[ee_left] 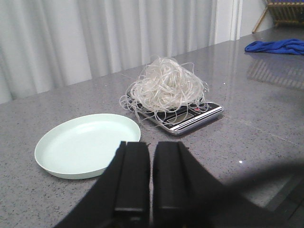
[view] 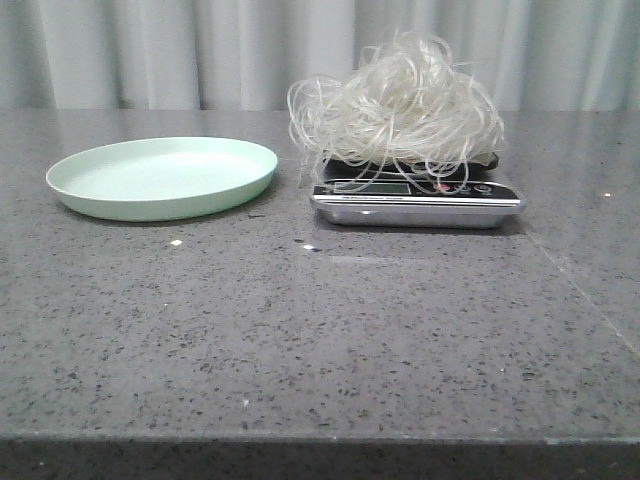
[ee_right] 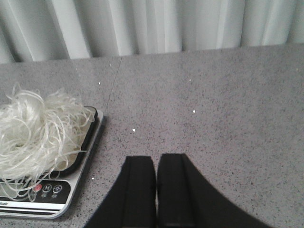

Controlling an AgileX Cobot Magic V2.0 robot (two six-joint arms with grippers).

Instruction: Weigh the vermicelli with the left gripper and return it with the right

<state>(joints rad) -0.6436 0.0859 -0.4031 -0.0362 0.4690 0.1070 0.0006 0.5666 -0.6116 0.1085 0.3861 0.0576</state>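
The vermicelli (view: 405,100), a fluffy whitish nest of thin strands, rests on the kitchen scale (view: 417,203) at the table's middle right; loops hang over the scale's display. The same vermicelli (ee_left: 164,85) on the scale (ee_left: 190,118) shows in the left wrist view, and the vermicelli (ee_right: 35,130) fills the scale (ee_right: 71,183) in the right wrist view. A mint-green plate (view: 165,177) lies bare to the left. My left gripper (ee_left: 152,145) hovers shut, short of the plate (ee_left: 88,142). My right gripper (ee_right: 156,159) is shut beside the scale. Neither gripper appears in the front view.
Grey speckled stone table (view: 300,330) with a pale curtain (view: 200,50) behind. A blue cloth (ee_left: 278,46) and a wooden rack (ee_left: 285,12) sit far off in the left wrist view.
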